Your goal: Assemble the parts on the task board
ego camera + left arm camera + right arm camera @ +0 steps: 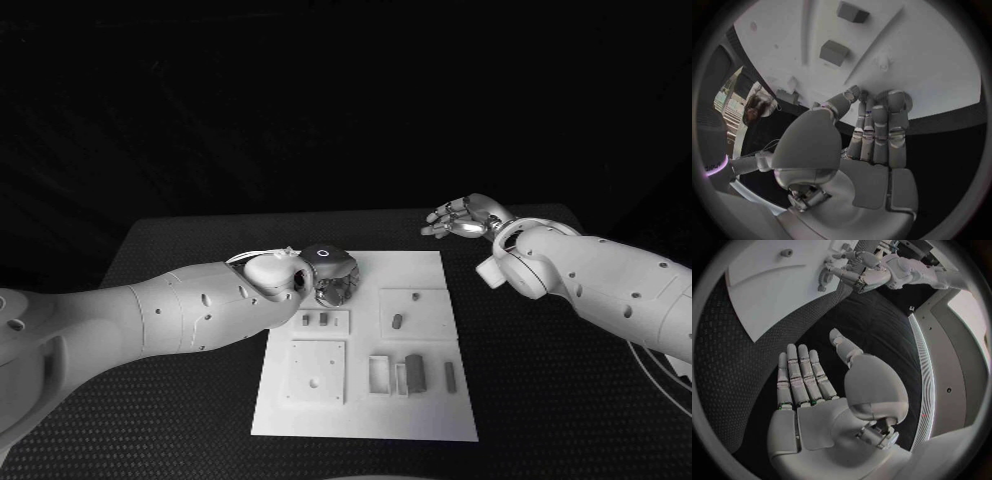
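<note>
my left hand hangs over the far left part of the task board, fingers straight and close together, pointing down at the white surface with nothing between them that i can see; the left wrist view shows the fingertips just at the board's edge, the thumb beside them, and i cannot tell whether they touch. i judge i hold it there because the parts nearest it are the next thing to reach for: two small grey pieces stand in a little raised frame just on my side of the hand, and from the wrist two grey blocks sit further along the board. my right hand is well apart, off the board's far right corner above the black table, palm down and fingers spread, holding nothing, which i take as parked out of the way. the rest of the parts lie untouched on the board: a small piece on the plate near the middle, a square plate with holes, and upright grey pieces in slotted frames toward my side. my own left forearm covers the board's left edge, so a reach to the near frames means pulling back first.
</note>
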`<state>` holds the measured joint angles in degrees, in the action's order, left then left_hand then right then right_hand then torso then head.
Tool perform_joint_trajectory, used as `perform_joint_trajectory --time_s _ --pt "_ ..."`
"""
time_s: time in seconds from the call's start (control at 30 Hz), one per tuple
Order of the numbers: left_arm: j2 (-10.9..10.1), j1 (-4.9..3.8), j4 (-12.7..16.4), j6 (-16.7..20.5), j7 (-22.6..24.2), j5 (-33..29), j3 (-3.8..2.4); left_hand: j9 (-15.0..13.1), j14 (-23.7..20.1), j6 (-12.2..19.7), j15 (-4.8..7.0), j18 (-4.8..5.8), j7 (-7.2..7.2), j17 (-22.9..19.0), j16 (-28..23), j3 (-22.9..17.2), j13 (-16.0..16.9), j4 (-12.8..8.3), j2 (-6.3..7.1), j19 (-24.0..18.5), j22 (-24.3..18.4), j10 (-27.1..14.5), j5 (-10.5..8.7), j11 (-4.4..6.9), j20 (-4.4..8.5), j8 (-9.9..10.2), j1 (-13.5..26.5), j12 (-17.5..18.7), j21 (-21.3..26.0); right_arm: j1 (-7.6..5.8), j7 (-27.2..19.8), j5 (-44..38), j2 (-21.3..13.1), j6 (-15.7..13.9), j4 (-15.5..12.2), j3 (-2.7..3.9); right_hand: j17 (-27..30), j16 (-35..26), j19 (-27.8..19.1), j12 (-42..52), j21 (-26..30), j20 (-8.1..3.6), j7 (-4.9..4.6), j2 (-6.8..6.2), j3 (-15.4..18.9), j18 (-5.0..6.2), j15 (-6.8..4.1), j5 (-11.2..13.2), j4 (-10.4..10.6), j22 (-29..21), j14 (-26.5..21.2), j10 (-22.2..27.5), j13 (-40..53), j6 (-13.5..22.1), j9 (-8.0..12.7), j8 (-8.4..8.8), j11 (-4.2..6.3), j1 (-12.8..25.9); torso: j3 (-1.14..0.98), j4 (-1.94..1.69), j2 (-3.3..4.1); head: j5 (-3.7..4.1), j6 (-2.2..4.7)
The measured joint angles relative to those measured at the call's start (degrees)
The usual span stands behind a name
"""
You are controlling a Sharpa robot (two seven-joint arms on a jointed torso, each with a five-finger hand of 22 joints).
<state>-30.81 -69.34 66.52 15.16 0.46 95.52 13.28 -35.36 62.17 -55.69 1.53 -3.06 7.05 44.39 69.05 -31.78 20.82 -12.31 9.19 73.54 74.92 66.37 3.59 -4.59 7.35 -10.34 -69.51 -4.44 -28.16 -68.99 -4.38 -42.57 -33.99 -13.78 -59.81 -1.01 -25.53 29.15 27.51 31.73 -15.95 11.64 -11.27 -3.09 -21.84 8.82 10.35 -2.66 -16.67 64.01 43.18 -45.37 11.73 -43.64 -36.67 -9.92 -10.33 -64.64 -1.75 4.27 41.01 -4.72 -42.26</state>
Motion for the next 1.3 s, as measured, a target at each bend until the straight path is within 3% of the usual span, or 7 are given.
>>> perform_joint_trajectory --time_s 0.4,1.17,1.3 --pt "0.21 0.12 -0.13 -0.25 0.36 -0.01 0.0 0.06 0.2 -0.34 0.2 0.0 -0.06 -0.13 0.16 -0.13 0.13 -0.13 0.0 0.1 -0.01 0.53 0.0 0.16 -0.09 -0.28 0.0 -0.21 -0.23 0.0 -0.01 0.01 -0.01 0.01 -0.05 0.0 -0.05 0.0 0.0 0.0 0.22 0.0 0.0 0.0 0.0 0.0 0.0 0.0 0.0 -0.01 0.0 0.0 -0.07 0.0 0.0 0.0 0.0 0.0 0.0 -0.04 -0.01 0.14 -0.18" --pt "1.34 0.44 -1.43 -0.66 0.65 -0.12 -0.03 0.33 0.43 -0.95 0.44 0.0 0.12 -0.6 0.88 0.03 0.47 -0.29 -0.98 0.52 0.02 1.42 0.0 0.44 0.1 -0.55 0.54 -0.67 -0.89 -0.01 -0.02 0.01 -0.07 0.05 -0.21 0.0 -0.1 -0.2 0.0 0.0 0.22 0.0 0.0 0.0 0.0 0.0 -0.01 0.0 0.0 0.1 0.0 0.0 -0.19 0.0 -0.01 -0.21 0.0 0.0 0.0 -0.02 0.04 0.52 -0.5" --pt "1.39 0.44 -1.47 -0.9 0.65 -0.12 -0.06 0.33 0.91 -1.69 0.68 0.01 0.26 -0.82 1.24 -0.32 0.5 -0.64 -1.67 0.93 0.03 2.45 0.0 0.41 0.31 -1.15 -0.15 -0.65 -1.33 -0.01 -0.02 0.02 -0.06 0.06 -0.21 0.0 -0.09 -0.2 0.0 0.0 0.22 0.0 0.0 0.0 0.0 0.0 -0.01 0.0 0.0 0.1 0.0 0.0 -0.18 0.0 0.04 -0.21 0.0 0.0 -0.01 -0.02 0.03 0.55 -0.58"
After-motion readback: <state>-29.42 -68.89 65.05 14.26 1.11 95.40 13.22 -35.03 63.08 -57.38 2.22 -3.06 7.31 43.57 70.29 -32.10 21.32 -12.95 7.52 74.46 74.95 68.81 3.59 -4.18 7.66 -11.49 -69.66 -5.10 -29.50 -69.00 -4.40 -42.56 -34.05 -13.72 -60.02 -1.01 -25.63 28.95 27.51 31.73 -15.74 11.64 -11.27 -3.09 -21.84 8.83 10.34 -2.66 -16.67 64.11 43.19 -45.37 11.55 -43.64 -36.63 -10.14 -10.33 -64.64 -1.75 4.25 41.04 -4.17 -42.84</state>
